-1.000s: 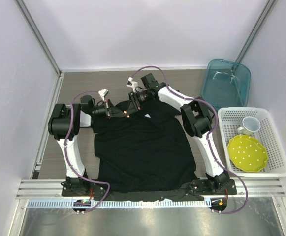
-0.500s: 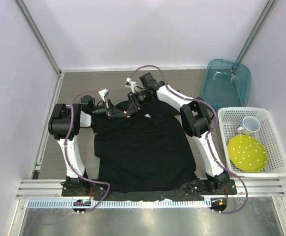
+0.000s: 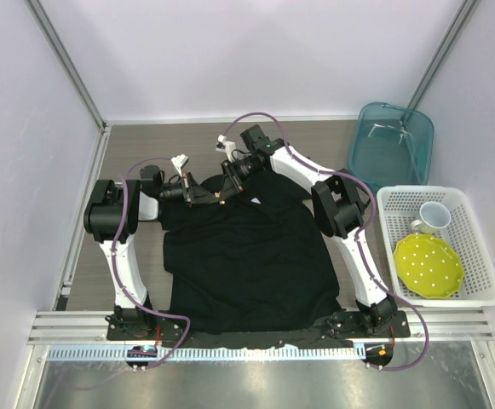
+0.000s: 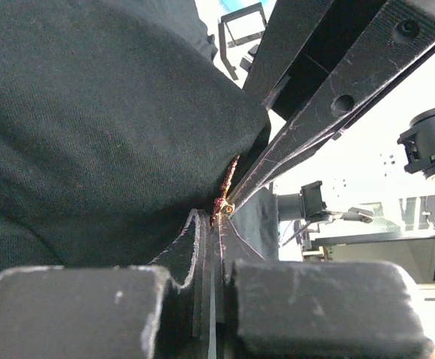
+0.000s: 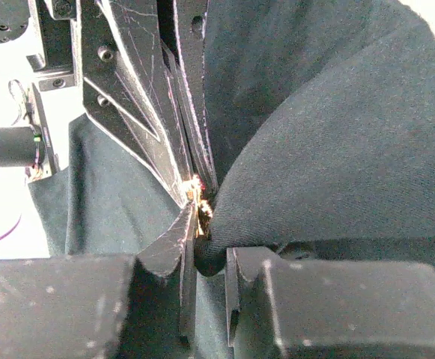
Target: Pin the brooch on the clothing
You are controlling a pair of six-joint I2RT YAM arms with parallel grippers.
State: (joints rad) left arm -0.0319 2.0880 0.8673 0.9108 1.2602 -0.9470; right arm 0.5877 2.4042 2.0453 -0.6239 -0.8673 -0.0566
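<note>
A large black short-sleeved T-shirt [image 3: 247,264] lies spread across the grey-brown tabletop [image 3: 145,145], its collar at the far end. Both arms reach to the far left part of the T-shirt, where their tips meet. The left end effector [image 3: 209,198] is pinched shut on the tiny red-and-gold leaf-shaped brooch [image 4: 222,193], seen edge-on at its fingertips and pressed against a raised fold of cloth. The right end effector [image 3: 227,186] stands narrow, gripping that fold of T-shirt between its fingers [image 5: 165,247], with its tips touching the brooch.
</note>
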